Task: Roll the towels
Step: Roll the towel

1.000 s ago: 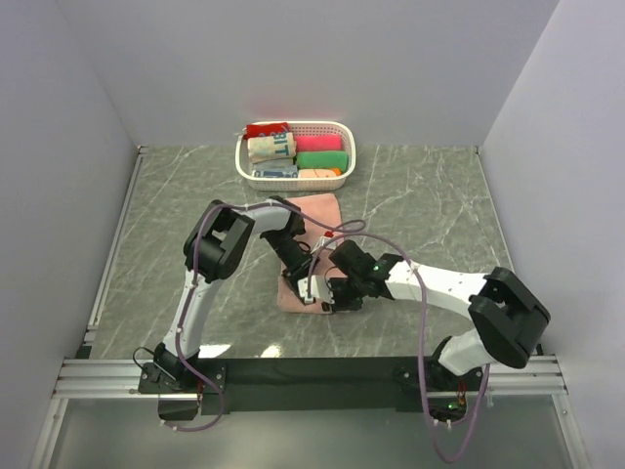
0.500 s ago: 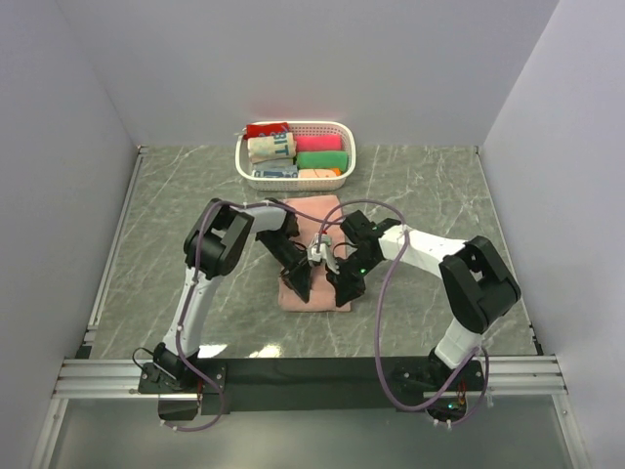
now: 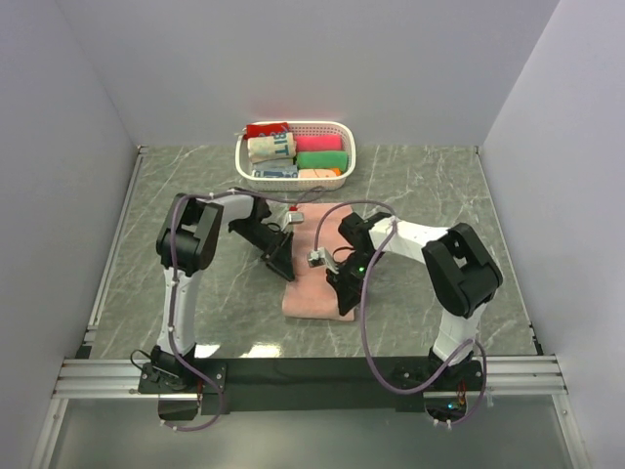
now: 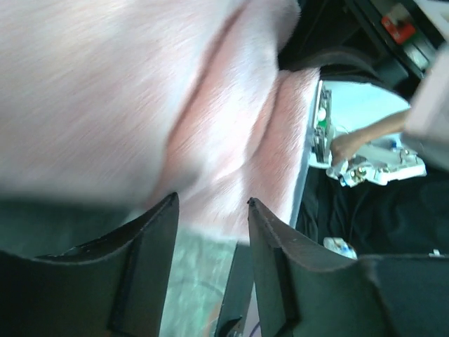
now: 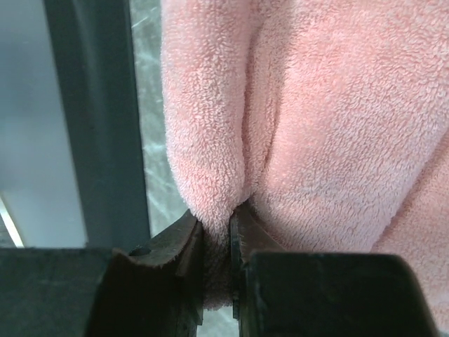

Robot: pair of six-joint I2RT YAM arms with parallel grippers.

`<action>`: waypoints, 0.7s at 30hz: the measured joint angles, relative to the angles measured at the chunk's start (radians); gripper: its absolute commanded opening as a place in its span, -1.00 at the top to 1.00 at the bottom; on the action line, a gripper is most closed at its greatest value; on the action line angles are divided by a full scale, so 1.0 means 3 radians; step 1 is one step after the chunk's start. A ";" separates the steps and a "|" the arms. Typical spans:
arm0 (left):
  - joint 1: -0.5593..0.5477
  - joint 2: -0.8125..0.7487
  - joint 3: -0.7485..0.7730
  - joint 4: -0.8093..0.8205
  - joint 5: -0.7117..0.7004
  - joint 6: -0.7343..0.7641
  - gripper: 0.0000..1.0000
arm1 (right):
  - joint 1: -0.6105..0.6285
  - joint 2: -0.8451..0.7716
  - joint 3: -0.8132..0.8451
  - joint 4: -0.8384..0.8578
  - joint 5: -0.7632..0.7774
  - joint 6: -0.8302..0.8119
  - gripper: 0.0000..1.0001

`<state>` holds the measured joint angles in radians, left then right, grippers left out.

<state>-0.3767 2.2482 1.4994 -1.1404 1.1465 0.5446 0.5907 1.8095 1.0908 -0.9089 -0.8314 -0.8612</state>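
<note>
Bright and even from overhead in the top view, casting short, soft shadows onto the worktop (image 3: 439, 195); pale glare near its front edge. Smeared by heavy motion blur at the left wrist, turning the towel (image 4: 105, 84) into pink streaks behind the dim left end effector (image 4: 212, 210). Crisp at the right wrist, showing terry loops clearly, though dark and soft on the right end effector (image 5: 216, 232).
</note>
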 measured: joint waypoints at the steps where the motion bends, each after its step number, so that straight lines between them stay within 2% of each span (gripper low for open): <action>1: 0.0052 -0.0015 -0.0025 0.0010 -0.0001 0.0011 -0.03 | -0.0001 0.0022 0.0011 -0.0046 -0.0009 0.0001 1.00; 7: 0.0398 -0.0460 -0.0320 0.0223 -0.0122 0.0023 -0.09 | -0.0048 0.0264 0.0164 -0.0395 -0.0107 -0.0019 1.00; 10: 0.0540 -0.1096 -0.0572 0.0535 -0.0340 -0.0064 -0.17 | -0.0104 0.0456 0.0300 -0.0579 -0.0195 -0.0071 1.00; 13: 0.0514 -0.1905 -0.0975 0.0971 -0.0665 -0.0125 -0.20 | -0.0192 0.0685 0.0477 -0.0820 -0.0310 -0.0170 1.00; 17: 0.0001 -0.2988 -0.1692 0.1606 -0.1300 -0.0092 -0.31 | -0.0303 0.0958 0.0685 -0.1139 -0.0446 -0.0332 1.00; 21: -0.0999 -0.3583 -0.2388 0.2209 -0.1985 0.0014 -0.40 | -0.0359 0.1138 0.0820 -0.1358 -0.0523 -0.0455 1.00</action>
<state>-0.6765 1.1732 0.7830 -0.4778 0.5510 0.5488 0.4831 2.1509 1.3369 -1.3163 -0.9882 -0.9977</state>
